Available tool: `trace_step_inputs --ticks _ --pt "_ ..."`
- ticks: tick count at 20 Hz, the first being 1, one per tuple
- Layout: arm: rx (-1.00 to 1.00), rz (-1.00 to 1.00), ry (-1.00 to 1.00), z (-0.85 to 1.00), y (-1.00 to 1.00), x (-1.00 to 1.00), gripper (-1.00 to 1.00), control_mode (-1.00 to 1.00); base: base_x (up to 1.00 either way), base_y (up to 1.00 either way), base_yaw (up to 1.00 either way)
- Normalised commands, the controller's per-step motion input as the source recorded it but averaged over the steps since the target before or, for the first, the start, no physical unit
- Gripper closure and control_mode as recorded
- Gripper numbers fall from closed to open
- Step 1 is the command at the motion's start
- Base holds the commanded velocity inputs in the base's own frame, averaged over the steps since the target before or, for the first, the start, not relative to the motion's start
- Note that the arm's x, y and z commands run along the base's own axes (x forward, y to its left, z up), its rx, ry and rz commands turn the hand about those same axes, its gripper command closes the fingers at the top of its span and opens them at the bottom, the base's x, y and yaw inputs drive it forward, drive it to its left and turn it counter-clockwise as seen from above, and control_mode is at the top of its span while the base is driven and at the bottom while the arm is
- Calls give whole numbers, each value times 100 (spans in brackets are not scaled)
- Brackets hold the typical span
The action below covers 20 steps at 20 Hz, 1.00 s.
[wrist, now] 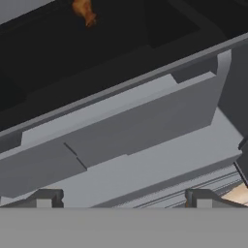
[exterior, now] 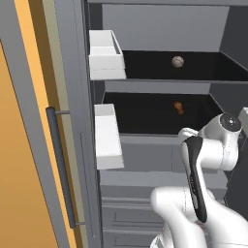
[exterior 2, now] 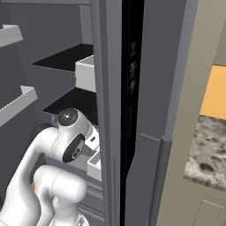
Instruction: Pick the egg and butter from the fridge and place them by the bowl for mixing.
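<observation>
From the left base view, the fridge (exterior: 160,29) stands open with one egg (exterior: 178,61) resting alone on the upper black shelf (exterior: 193,68) and one small orange lumpy item (exterior: 178,107) on the lower black shelf (exterior: 160,116); two white door bins (exterior: 106,54) hang on the left, one above the other, and the white arm (exterior: 208,160) rises below the lower shelf, so the egg lies well above it. From the right base view, the arm's (exterior 2: 57,150) elbow sits inside the fridge beside a white bin (exterior 2: 86,73), with a speckled counter (exterior 2: 207,145) off to the right. In the hand view, the jaws stand wide open, fingertips (wrist: 46,197) far apart, facing a grey drawer (wrist: 135,126); the orange item lies far beyond them.
</observation>
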Motion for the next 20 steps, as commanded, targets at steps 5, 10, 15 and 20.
trace_step_inputs --ticks 5,10,15,20 --pt "0 -2 -1 0 0 -7 -100 -100 -1 0 0" --pt "-1 0 -9 31 2 -10 -100 -100 0 0 0" --pt "-9 0 -7 42 3 -14 -100 -100 0 0 0" --pt "-17 2 -10 36 13 -12 -100 -100 0 0 0"
